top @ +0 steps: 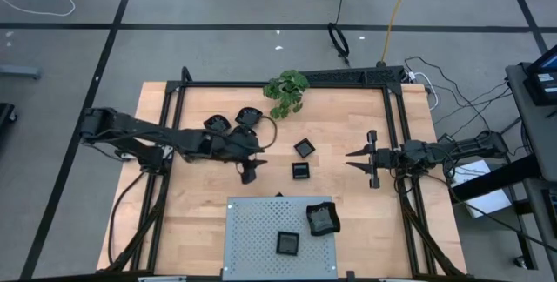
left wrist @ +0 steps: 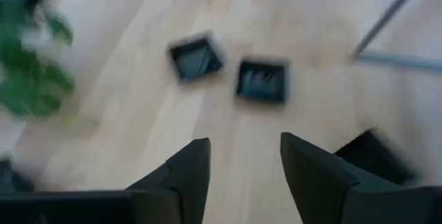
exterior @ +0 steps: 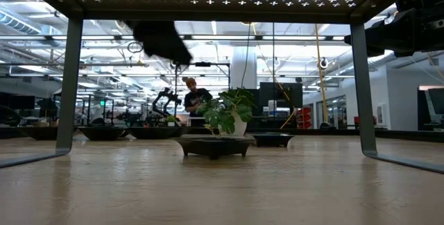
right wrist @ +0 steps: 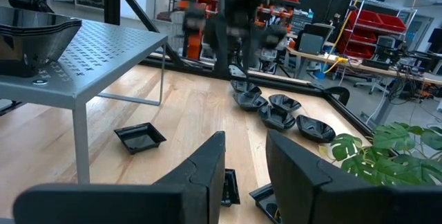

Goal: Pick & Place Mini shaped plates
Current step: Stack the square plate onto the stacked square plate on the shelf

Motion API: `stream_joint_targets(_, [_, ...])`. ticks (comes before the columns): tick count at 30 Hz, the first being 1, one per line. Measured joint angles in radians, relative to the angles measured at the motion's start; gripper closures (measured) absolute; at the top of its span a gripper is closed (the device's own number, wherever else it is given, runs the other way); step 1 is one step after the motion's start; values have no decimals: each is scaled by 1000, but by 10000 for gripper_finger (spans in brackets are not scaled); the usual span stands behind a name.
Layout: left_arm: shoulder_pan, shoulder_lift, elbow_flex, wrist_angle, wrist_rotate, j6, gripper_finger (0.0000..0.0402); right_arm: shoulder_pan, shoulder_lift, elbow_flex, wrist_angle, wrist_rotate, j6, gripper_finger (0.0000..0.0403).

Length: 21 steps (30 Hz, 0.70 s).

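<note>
While the overhead camera takes in the whole worktop (top: pixel 200 221), it shows the left tool (top: pixel 250 171) hanging over bare wood just beside two small black plates (top: pixel 301 159) near the middle, with a cluster of more plates (top: pixel 233 120) behind its arm by the plant (top: pixel 287 90). Two further plates sit on the grey perforated panel (top: pixel 252 238), one square plate (top: pixel 288 243) near its front and a stack (top: pixel 322 219) at its right corner. The left wrist camera adds what the overhead one cannot: the left tool's fingers (left wrist: pixel 190 175) stand apart with nothing between them, and the two middle plates lie ahead of them on the wood. The right tool (top: pixel 359 159) waits well apart toward the right edge; its own camera shows its fingers (right wrist: pixel 207 169) parted and empty, a row of rounded plates (right wrist: pixel 280 113) across the wood, and the stack on the panel's top. From worktop height, one plate (exterior: pixel 214 146) sits in front of the plant, seen under the panel.
</note>
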Motion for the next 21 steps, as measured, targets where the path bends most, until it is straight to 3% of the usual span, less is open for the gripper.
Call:
stream_joint_targets(11, [-29, -432, 1, -61, 20, 8, 282, 0, 2, 0, 1, 0, 0, 309])
stream_joint_targets(17, [-42, -562, 1, -149, 19, 48, 285, 0, 3, 0, 16, -2, 9, 307])
stream_joint_targets(21, [-41, -596, 1, -165, 19, 57, 282, 0, 7, 0, 102, -27, 149, 309])
